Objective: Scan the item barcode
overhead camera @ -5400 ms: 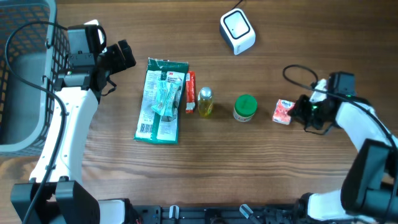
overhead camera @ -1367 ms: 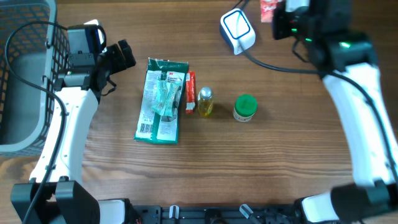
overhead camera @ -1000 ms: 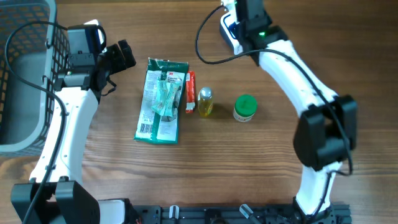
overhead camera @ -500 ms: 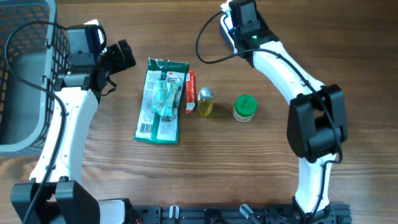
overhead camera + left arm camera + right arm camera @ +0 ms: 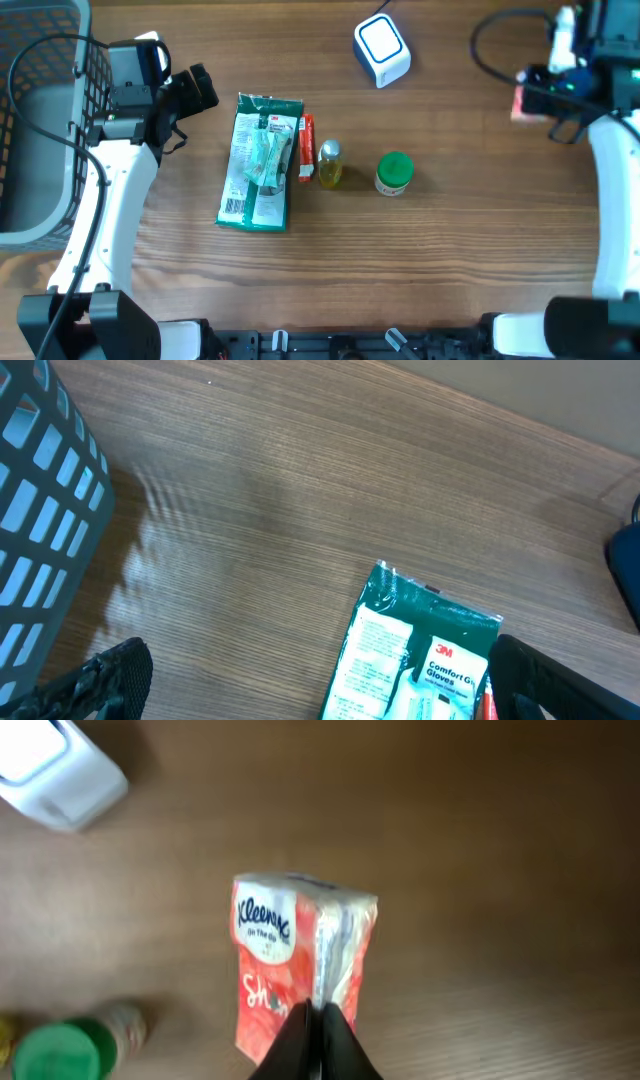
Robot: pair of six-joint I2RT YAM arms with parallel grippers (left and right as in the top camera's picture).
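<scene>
Overhead: right end effector (image 5: 540, 95) clamped on the tissue pack (image 5: 521, 103), 2 o'clock area of the surface (image 5: 450, 260). Scanner (image 5: 382, 50) lies at 10 o'clock from pack, well apart. Left end effector (image 5: 192, 92) open, idle.

A green glove packet (image 5: 260, 163) lies flat on the wooden bench (image 5: 420, 260), with a slim red stick (image 5: 307, 148) touching its right edge. Further right stand a small yellow bottle (image 5: 330, 165) and a green-lidded jar (image 5: 394, 173). A dark mesh basket (image 5: 25, 230) sits at the far left.
</scene>
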